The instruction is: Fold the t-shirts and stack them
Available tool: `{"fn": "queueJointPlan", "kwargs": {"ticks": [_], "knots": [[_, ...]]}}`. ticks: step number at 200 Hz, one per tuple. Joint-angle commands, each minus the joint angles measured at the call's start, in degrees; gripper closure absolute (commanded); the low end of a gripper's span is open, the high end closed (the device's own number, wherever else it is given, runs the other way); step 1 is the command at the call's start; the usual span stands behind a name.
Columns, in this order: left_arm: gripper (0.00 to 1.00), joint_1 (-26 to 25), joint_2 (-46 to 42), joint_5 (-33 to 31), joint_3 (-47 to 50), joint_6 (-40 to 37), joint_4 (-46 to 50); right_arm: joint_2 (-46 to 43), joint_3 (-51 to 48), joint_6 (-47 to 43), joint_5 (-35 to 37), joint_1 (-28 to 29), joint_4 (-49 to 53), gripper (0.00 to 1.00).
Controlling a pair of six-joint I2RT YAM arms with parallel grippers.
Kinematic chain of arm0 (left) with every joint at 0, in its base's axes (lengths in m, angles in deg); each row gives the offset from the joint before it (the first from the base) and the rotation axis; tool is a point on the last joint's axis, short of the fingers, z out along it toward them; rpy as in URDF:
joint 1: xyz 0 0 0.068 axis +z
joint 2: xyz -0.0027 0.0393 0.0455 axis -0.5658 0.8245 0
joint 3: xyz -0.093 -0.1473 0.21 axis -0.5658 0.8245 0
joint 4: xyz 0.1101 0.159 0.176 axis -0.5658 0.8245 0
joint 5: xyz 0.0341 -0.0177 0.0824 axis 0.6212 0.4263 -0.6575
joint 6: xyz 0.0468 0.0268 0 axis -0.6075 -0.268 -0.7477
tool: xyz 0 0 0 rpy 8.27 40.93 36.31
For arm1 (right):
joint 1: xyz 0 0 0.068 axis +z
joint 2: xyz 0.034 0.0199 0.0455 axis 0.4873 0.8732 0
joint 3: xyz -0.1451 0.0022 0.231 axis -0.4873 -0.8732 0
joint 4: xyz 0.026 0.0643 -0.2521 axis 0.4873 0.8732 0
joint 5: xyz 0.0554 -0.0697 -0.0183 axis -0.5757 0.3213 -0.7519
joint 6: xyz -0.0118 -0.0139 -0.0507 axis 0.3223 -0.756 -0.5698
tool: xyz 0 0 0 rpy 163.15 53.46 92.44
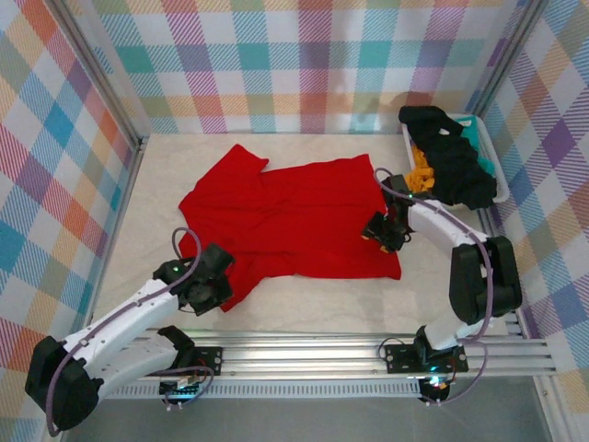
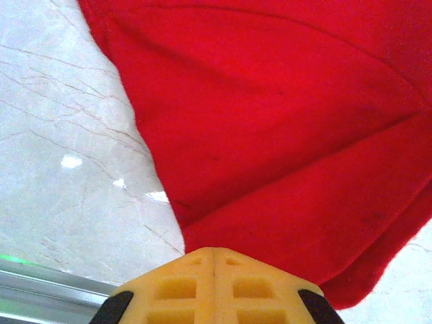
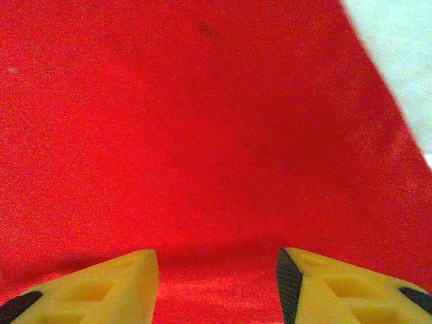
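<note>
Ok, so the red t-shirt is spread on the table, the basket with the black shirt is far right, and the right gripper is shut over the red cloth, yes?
No: the right gripper is open, its jaws apart over the red t-shirt, as the right wrist view shows. The rest is right.
</note>
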Motion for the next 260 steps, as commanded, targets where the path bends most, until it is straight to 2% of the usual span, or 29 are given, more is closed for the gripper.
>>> {"fn": "queueJointPlan", "kwargs": {"ticks": [1,27,49,83,124,155,173,211,260], "knots": [[1.0,-0.86,-1.77,-4.05,-1.91,2.19,2.39,-7.61,-5.54,5.73,4.08,0.4,6.08,0.44],[1.0,-1.27,-4.95,-1.46,0.34,2.87,1.56,-13.87,-12.24,9.55,5.83,-0.68,7.13,0.41],[1.0,-2.35,-5.23,3.0,2.64,3.64,-3.0,-15.12,-16.22,13.13,2.43,-3.43,4.63,0.41],[1.0,-7.97,2.74,8.33,1.59,-0.6,-10.67,-17.7,-20.96,21.0,-0.34,-7.44,0.44,0.41],[1.0,-16.81,14.66,8.66,-2.28,-6.06,-7.25,-14.57,-21.85,26.54,-4.9,-9.96,-4.48,0.45],[1.0,-18.7,14.96,4.83,-2.92,-6.29,-5.37,-13.74,-23.39,28.3,-3.86,-10.44,-6.97,0.58],[1.0,-18.66,13.5,1.11,-4.35,-4.88,-3.71,-12.24,-23.04,28.55,-4.98,-10.5,-6.28,0.61],[1.0,-18.61,10.06,-5.75,-5.71,-1.38,0.77,-16.02,-24.9,29.76,-2.27,-10.57,-2.38,0.59],[1.0,-18.55,8.91,-9.04,-5.22,1.98,3.38,-18.22,-23.35,28.32,2.1,-11.04,-0.64,0.51]]}}
